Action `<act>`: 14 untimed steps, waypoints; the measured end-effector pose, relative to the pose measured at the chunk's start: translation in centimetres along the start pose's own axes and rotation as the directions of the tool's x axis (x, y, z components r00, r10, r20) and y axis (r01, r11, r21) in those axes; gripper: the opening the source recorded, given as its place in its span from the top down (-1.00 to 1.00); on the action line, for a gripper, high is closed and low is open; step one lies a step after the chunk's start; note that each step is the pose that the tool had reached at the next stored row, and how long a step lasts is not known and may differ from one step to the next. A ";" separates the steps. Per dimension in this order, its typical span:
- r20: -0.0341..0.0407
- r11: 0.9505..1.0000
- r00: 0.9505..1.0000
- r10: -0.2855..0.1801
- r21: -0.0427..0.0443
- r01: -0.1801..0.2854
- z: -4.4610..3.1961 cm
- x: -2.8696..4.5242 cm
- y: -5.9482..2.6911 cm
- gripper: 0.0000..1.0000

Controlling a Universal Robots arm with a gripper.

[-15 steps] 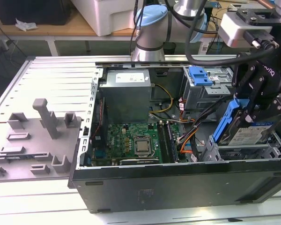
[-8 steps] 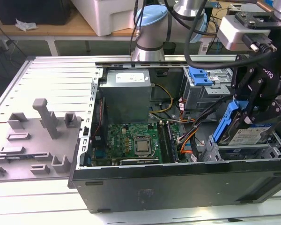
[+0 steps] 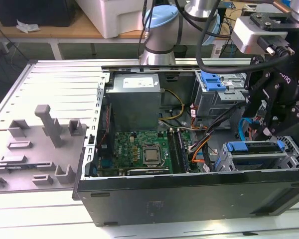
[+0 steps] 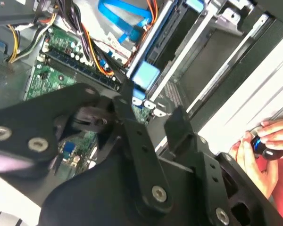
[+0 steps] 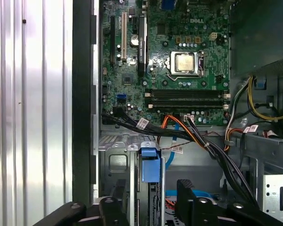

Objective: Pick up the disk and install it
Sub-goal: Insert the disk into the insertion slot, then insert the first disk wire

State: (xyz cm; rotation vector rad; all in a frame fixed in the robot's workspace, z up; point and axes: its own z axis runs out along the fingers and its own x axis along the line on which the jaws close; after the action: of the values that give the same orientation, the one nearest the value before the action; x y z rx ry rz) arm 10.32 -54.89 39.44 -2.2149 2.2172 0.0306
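Note:
The disk (image 3: 254, 147) lies in the grey drive cage (image 3: 226, 162) at the near corner of the open computer case, on the exterior view's right; its blue carrier frame shows along the cage top. My gripper (image 3: 261, 135) hangs just above it. In the first wrist view the carrier's blue end tab (image 5: 149, 165) stands in the cage slot, and my gripper (image 5: 151, 195) is open with one finger on each side of it and a gap to both. The second wrist view shows the same blue tab (image 4: 144, 75) just beyond my open gripper (image 4: 151, 106).
The motherboard (image 3: 139, 152), power supply (image 3: 134, 97) and cable bundles (image 5: 203, 141) fill the case. A second cage with a blue bracket (image 3: 212, 79) stands at the back. A grey fixture block (image 3: 45, 144) lies at the exterior view's left. A person's hand (image 4: 262, 143) holds a small device outside the case.

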 end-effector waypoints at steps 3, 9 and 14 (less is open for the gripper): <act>0.000 1.000 1.000 0.000 0.000 0.000 0.00 0.00 0.00 -0.13; 0.000 1.000 1.000 0.000 0.000 0.000 -0.01 0.02 0.00 -0.13; 0.000 1.000 1.000 0.000 0.000 0.000 0.00 0.03 0.00 -0.13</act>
State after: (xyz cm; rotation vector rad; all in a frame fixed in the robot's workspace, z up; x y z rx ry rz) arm 10.32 -54.93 39.45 -2.2148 2.2173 0.0305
